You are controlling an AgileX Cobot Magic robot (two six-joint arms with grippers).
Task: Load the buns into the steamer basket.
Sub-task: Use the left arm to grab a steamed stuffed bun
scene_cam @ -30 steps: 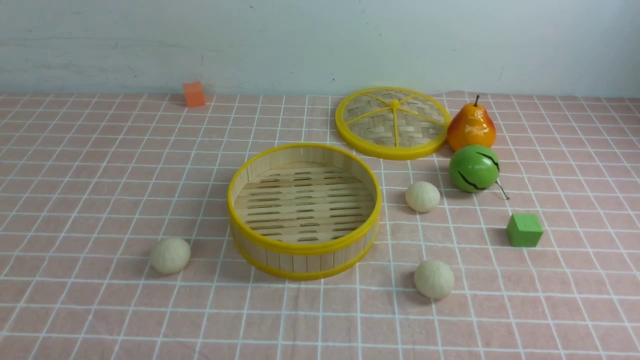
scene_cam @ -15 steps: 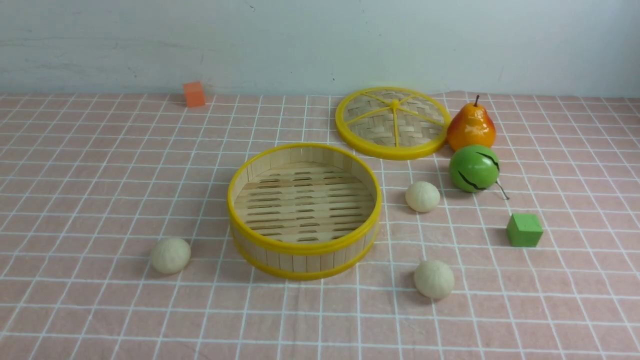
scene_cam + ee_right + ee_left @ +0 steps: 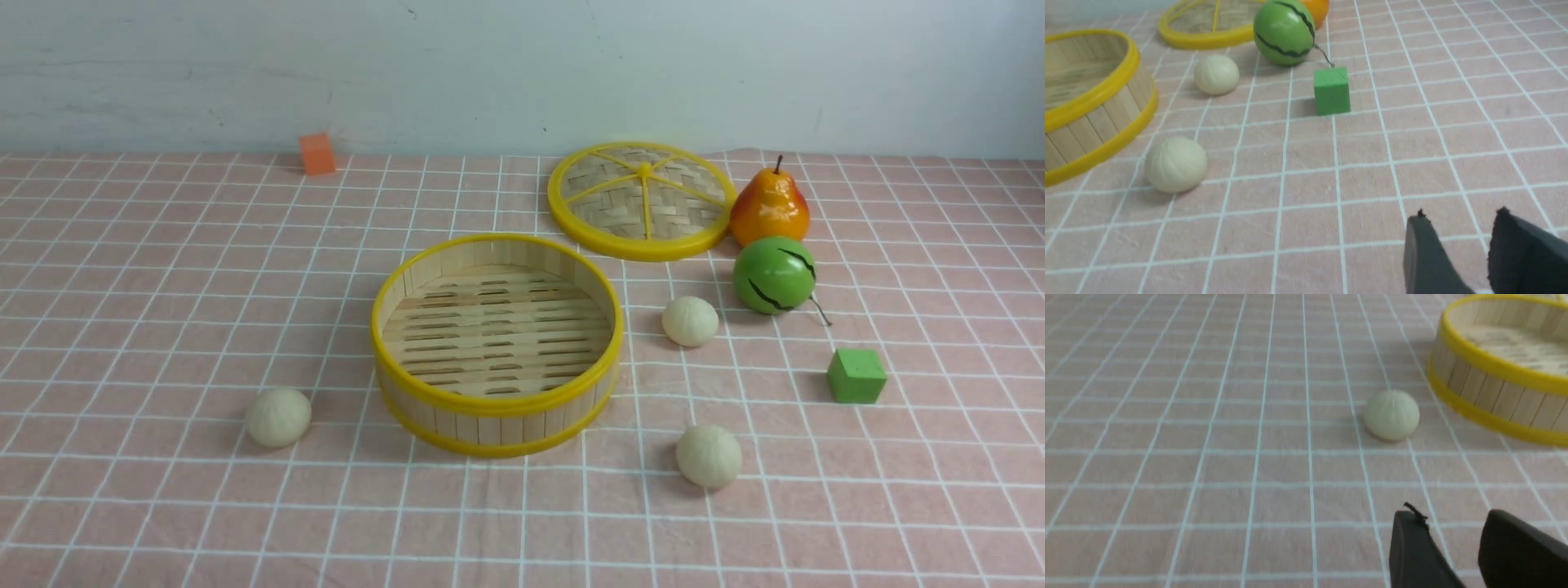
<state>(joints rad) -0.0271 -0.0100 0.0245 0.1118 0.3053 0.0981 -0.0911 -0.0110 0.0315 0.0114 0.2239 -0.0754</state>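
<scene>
The steamer basket (image 3: 496,402) stands mid-table with nothing in it. Three cream buns lie on the cloth around it: one at its front left (image 3: 278,416), one at its front right (image 3: 709,456), one at its right (image 3: 690,320). Neither gripper shows in the front view. In the left wrist view my left gripper (image 3: 1453,522) is open and empty, short of the left bun (image 3: 1392,415) and the basket (image 3: 1494,416). In the right wrist view my right gripper (image 3: 1459,222) is open and empty, well short of the near bun (image 3: 1175,164), the far bun (image 3: 1216,74) and the basket (image 3: 1102,134).
The woven lid (image 3: 642,200) lies at the back right, with an orange pear (image 3: 768,208) and a green striped ball (image 3: 773,275) beside it. A green cube (image 3: 856,376) sits right of the buns. An orange cube (image 3: 317,153) is at the back left by the wall.
</scene>
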